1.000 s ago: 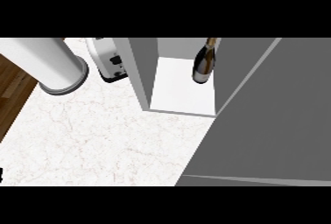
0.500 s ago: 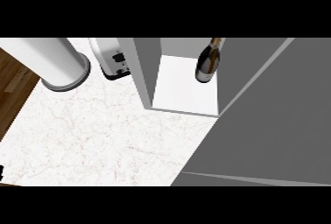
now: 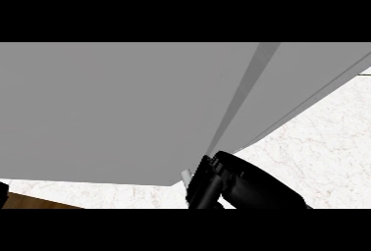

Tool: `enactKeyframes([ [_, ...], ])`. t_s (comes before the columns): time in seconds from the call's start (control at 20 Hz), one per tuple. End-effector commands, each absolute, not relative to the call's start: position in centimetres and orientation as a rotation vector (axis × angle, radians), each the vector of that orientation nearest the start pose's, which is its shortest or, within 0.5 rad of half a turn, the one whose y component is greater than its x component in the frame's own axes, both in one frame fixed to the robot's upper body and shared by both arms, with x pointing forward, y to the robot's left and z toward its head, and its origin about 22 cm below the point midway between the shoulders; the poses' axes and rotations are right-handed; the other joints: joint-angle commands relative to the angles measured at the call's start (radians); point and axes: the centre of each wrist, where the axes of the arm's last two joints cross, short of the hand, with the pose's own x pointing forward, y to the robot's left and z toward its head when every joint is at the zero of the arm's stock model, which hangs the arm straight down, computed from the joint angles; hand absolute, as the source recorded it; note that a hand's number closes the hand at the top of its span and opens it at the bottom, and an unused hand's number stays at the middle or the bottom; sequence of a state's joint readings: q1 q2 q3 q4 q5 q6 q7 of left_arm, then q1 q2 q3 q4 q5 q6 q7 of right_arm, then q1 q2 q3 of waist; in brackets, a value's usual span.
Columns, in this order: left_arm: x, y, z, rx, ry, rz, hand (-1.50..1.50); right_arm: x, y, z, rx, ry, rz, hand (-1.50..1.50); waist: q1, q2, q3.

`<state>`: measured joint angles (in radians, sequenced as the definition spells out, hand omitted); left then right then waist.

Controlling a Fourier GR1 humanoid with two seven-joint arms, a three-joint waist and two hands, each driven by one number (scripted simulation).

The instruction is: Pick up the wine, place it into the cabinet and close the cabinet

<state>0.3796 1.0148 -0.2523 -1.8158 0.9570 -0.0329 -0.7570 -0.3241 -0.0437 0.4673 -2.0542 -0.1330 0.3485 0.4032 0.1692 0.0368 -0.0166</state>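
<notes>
A broad grey cabinet door [image 3: 109, 108] fills most of the head view, and a darker strip [image 3: 243, 93] runs down its right side next to a second grey panel [image 3: 304, 83]. The wine is hidden; no bottle and no cabinet interior show. My right hand [image 3: 239, 186] comes up from the lower edge, right of the middle. Its dark fingers [image 3: 204, 179] lie fairly straight against the door's lower right corner and hold nothing. Only a small dark bit of my left hand shows at the left edge.
White marble counter [image 3: 319, 147] shows to the right of the cabinet and in a band below the door. Brown wood floor [image 3: 29, 202] shows at the lower left, with a small dark sliver [image 3: 3, 187] at the left edge.
The cabinet door has swung across the view: the open cabinet with the wine inside, the white cylinder and the appliance are gone. The grey door now covers the view and my right hand has appeared against it.
</notes>
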Motion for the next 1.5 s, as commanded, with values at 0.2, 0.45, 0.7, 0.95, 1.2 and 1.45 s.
enactKeyframes([
  [0.2,15.9,35.9,7.1,-0.301,-1.925,-0.076,1.50,26.9,-6.3,20.1,0.434,-1.857,0.860,1.50,0.044,0.010,0.003],
  [0.45,16.3,35.8,7.2,-0.314,-1.921,-0.079,1.50,30.6,-4.3,22.8,0.313,-1.874,0.824,1.50,0.060,0.018,0.004],
  [0.7,16.8,35.7,7.3,-0.325,-1.942,-0.077,1.50,34.2,-3.0,24.4,0.239,-1.852,0.781,1.50,0.070,0.031,0.006],
  [0.95,17.5,35.9,7.7,-0.319,-1.951,-0.102,1.50,36.5,-2.8,24.9,0.288,-1.814,0.713,1.50,0.065,0.045,0.009],
  [1.2,17.1,35.8,7.1,-0.324,-1.926,-0.088,1.50,37.9,-3.7,23.9,0.328,-1.750,0.591,1.50,0.054,0.045,0.011],
  [1.45,17.0,35.9,6.7,-0.305,-1.917,-0.063,1.50,39.2,-5.5,22.4,0.295,-1.677,0.520,1.50,0.022,0.044,0.011],
])
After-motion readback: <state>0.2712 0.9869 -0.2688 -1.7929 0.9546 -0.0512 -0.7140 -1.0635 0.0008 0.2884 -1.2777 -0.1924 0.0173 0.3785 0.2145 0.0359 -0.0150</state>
